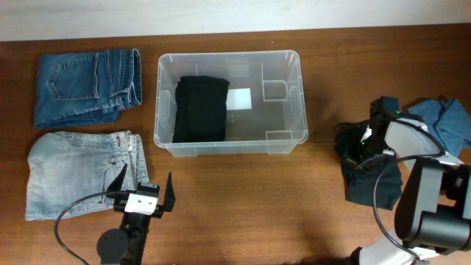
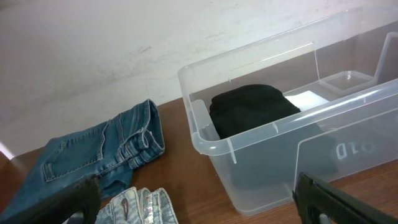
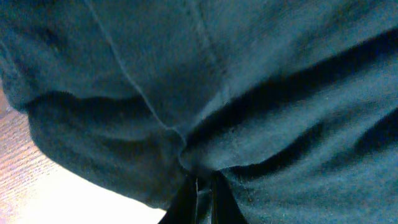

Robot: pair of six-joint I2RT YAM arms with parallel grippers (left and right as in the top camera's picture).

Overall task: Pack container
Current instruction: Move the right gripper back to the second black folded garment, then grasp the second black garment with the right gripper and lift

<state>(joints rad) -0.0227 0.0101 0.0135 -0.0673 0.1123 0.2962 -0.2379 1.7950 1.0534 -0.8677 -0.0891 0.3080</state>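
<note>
1. The container (image 1: pixel 221 149) sits at the far middle of the table (image 1: pixel 294 213). It is a clear bin with its long sides running left to right.
2. Inside the container, a folded black garment (image 1: pixel 200 109) lies against the left end. A white label (image 1: pixel 240 99) shows on the base just to its right.
3. Left of the container and level with it lies a folded pair of dark blue jeans (image 1: pixel 87 87). A paler, washed pair (image 1: pixel 77 173) lies left of the container too, nearer the front edge.
4. The left gripper (image 1: pixel 146 177) is in front of the container's left corner, by the edge of the pale jeans. Its fingers are spread wide and hold nothing. In its wrist view the container wall (image 2: pixel 298 162) and the black garment (image 2: pixel 252 107) show between the two dark fingertips (image 2: pixel 326 199).
5. Right of the container and well apart from it, the right gripper (image 1: pixel 358 143) is down on a crumpled dark garment (image 1: pixel 368 180).
6. In the right wrist view that dark cloth (image 3: pixel 249 93) fills nearly the whole frame. The right gripper (image 3: pixel 200 196) has its fingers pressed close together — a fold of the cloth is pinched where they meet.
7. A blue cloth (image 1: pixel 449 121) lies further right of the container, beyond the dark garment.
</note>
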